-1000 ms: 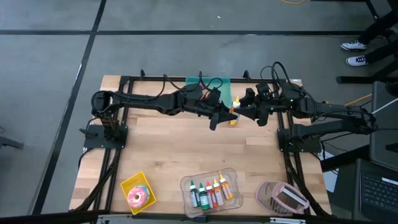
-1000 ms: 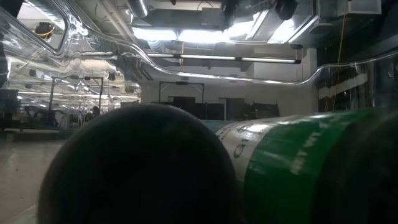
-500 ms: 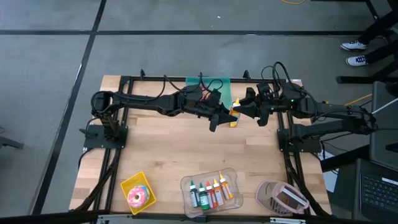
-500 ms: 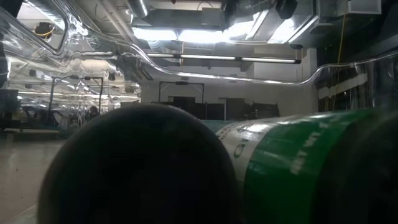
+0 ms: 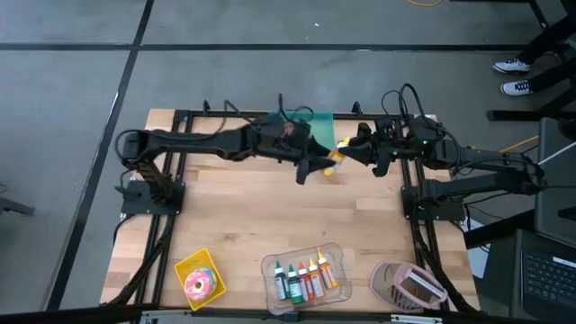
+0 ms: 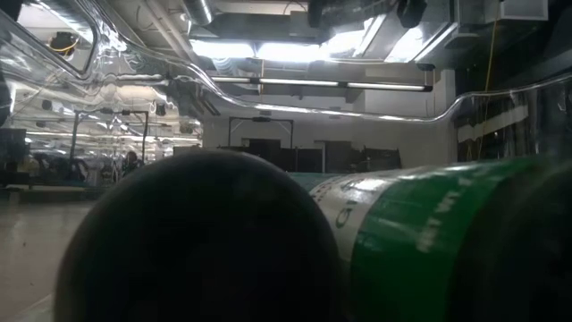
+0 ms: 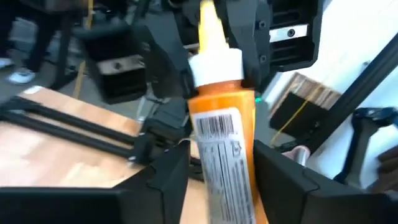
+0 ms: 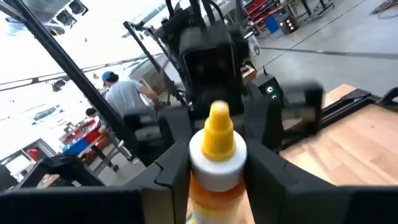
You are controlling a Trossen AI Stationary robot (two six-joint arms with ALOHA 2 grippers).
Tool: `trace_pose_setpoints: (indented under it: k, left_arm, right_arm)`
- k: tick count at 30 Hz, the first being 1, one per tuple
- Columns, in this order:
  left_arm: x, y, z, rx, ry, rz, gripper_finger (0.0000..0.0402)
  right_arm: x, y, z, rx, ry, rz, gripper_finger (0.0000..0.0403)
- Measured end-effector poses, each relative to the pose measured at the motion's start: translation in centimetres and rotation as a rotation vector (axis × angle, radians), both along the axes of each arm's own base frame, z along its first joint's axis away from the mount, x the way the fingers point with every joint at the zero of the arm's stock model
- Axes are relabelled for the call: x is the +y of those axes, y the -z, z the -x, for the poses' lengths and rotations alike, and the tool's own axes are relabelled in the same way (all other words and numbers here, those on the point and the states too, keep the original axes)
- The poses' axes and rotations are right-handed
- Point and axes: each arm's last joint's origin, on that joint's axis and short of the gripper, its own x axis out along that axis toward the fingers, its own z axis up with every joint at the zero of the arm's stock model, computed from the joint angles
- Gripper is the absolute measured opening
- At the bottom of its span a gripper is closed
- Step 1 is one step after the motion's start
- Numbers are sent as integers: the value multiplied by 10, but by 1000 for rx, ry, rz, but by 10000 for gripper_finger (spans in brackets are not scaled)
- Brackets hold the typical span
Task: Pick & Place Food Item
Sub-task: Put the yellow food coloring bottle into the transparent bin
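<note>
An orange squeeze bottle [image 5: 334, 158] with a white collar and yellow nozzle hangs above the table's far middle, between my two arms. My right gripper [image 5: 354, 155] reaches in level from the right and is shut on the bottle's top [image 8: 214, 149]. From the left comes my left gripper [image 5: 311, 168], open. Its fingers [image 7: 283, 180] stand on either side of the labelled body [image 7: 224, 155], and I cannot tell whether they touch it. My right gripper pinches the bottle between its two fingers at the white collar [image 8: 198, 160], just under the yellow nozzle. The fingers come level from the table's right side. The bottle is lifted clear of the table and tilted.
Along the near edge sit a yellow bowl with a pink doughnut [image 5: 200, 281], a clear tray of small bottles [image 5: 304, 274] and a pink item [image 5: 409, 286]. A green mat [image 5: 304, 119] lies at the far edge. A dark round thing [image 6: 197, 241] blocks the low view. A person [image 8: 124, 93] stands beyond the table.
My left arm has risen and drawn slightly toward the table's far-left. The bottle has gone from near upright to tilted and sits a little farther back. My right arm has stayed in place.
</note>
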Motion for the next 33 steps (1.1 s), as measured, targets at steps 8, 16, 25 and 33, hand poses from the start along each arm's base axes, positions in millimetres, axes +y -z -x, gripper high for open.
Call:
trace_pose_setpoints:
  k: [8, 16, 25, 33]
  left_arm:
    - [11, -47, 56, 19, -224, -152, 189]
    - [9, -56, 89, 136, -269, -177, 182]
    - [8, -45, 87, 236, -248, -163, 177]
    - [9, -38, 81, 253, -228, -173, 171]
  right_arm:
    - [15, -18, 4, -40, -183, -30, 119]
    - [33, -24, 5, -42, -231, -70, 119]
    - [64, -8, 4, 172, -435, -243, 118]
    - [102, 20, -15, 451, -607, -437, 118]
